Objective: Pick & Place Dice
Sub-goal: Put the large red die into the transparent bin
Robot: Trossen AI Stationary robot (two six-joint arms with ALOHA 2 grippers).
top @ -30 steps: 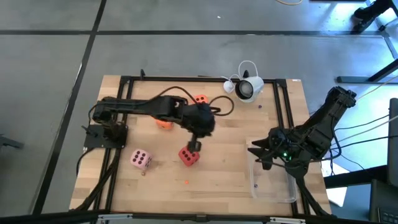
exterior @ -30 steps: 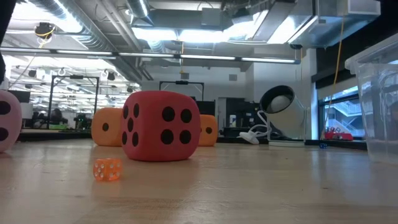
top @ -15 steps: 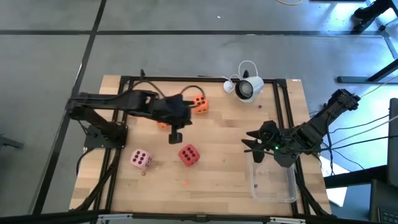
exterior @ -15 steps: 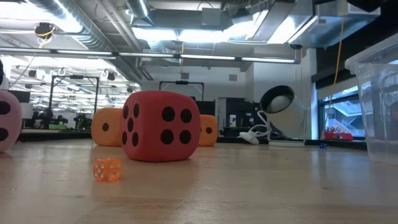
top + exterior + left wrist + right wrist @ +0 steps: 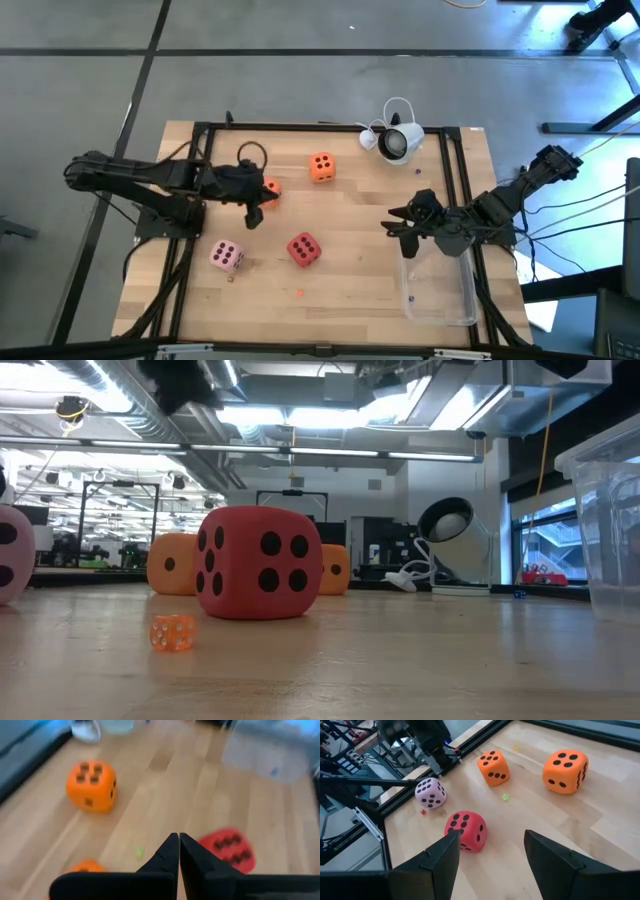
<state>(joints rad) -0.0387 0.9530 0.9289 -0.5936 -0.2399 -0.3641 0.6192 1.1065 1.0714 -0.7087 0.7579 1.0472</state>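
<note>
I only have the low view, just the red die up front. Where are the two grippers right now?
Observer: The left gripper hangs beside the orange die on the table's left side, fingers shut on nothing.
Operator: And the right one?
Observer: The right gripper is open, at the far end of the clear bin, facing the red die.
Operator: The pink die is cut off for me.
Observer: The pink die sits left of the red die, apart from it, near the frame rail.
</note>
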